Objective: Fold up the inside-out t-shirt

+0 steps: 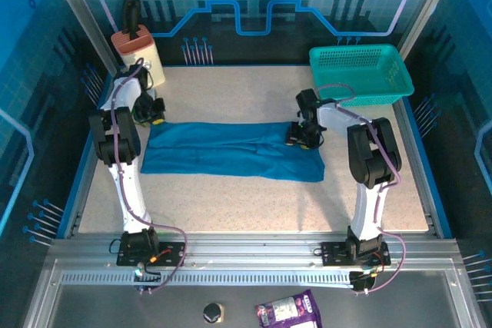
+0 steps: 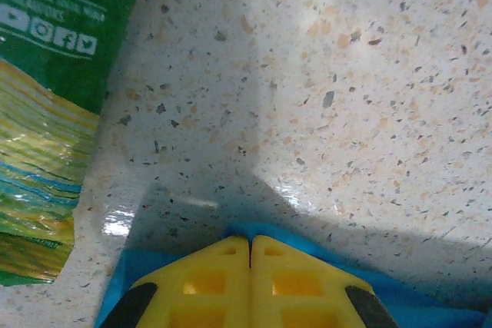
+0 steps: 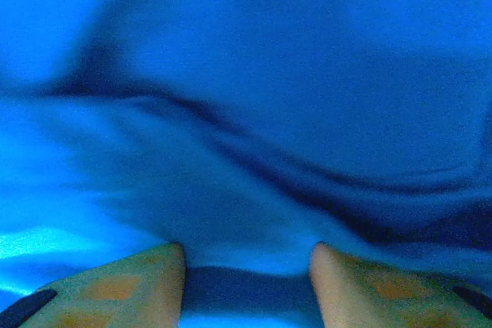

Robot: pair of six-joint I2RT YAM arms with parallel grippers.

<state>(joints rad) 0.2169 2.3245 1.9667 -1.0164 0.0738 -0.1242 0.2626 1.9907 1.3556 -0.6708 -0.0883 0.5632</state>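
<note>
Across the middle of the table (image 1: 231, 205) I found the shirt (image 1: 231, 150) lying flat as a long blue band, folded along its length and running left to right. Its near right corner reached furthest toward the arm bases.

The left claw (image 1: 154, 113) sat low at the far left corner of the cloth. From the left wrist I saw it clenched, its yellow fingers (image 2: 207, 282) pressed together tip to tip, with the shirt's edge showing blue under and beside them. I could not tell whether any cloth was pinched between them.

The right claw (image 1: 306, 140) stood at the shirt's far right edge. From the right wrist I saw it released, its fingers (image 3: 146, 282) standing apart over wrinkled blue cloth.

A printed green packet (image 2: 46, 113) stood just beside the shirt's left end. A teal basket (image 1: 361, 74) sat in the far right corner, apart from the shirt. A purple pouch (image 1: 288, 313) lay on the metal shelf (image 1: 115, 301) before the bases.
</note>
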